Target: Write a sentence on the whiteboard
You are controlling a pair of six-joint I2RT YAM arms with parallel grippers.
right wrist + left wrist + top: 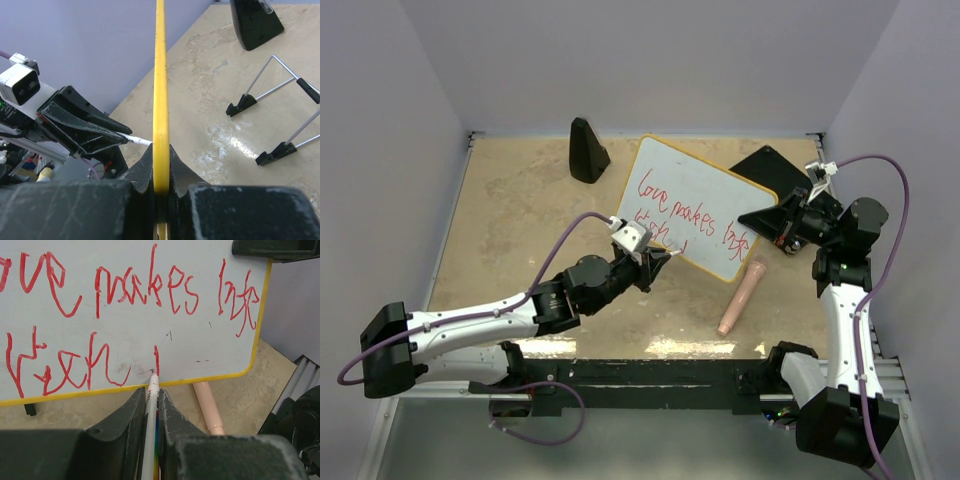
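Top view: the whiteboard stands tilted at centre right. The right gripper is clamped on its right edge and the left gripper is at its lower edge.

Left wrist view: at bottom centre the jaws pinch a marker, its tip touching the board under a short red stroke. The sentence looks mid-way through its second line, which is barely legible. The next stroke needs light, steady pressure rightward, short of the yellow rim.

Right wrist view: the board is edge-on, its writing hidden.
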